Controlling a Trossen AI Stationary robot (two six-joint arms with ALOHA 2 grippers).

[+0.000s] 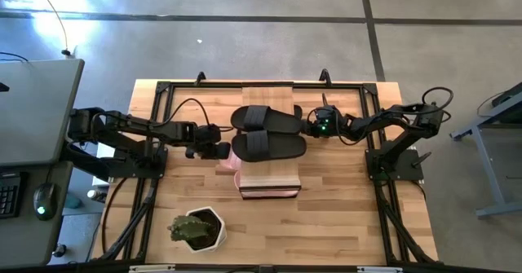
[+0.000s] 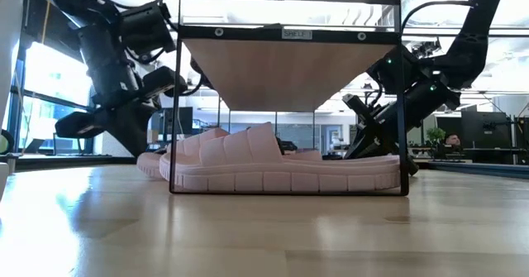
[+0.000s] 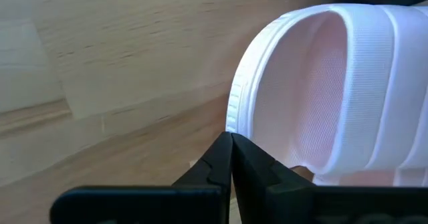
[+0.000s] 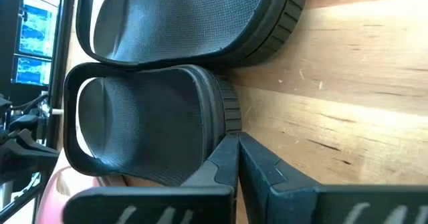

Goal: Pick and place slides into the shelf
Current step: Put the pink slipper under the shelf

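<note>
Two black slides lie side by side on the shelf's (image 1: 271,183) light-wood top: the far one (image 1: 265,118) and the near one (image 1: 269,145). A pale pink slide (image 2: 281,165) rests sole down on the table under the shelf, and another pink slide (image 2: 161,157) sticks out on the shelf's left side. My left gripper (image 1: 227,151) is shut, low beside the protruding pink slide (image 3: 321,83). My right gripper (image 1: 308,127) is shut, at the right end of a black slide (image 4: 147,124) under the shelf. My left gripper has its shut fingertips (image 3: 221,154) at the ribbed sole rim (image 3: 234,107) of the pink slide's end, coming steeply down from the table's left. I cannot tell whether they touch it. The slide lies on the table. My right gripper has its shut fingertips (image 4: 257,157) against the ribbed sole edge (image 4: 231,114) at the end of the black slide under the shelf, coming down at a slant from the table's right. The slide lies on the table under the shelf.
A potted green plant (image 1: 197,228) stands near the table's front left. A black frame (image 1: 163,90) runs around the tabletop. Bare wood lies in front of the shelf and to the front right (image 1: 351,224).
</note>
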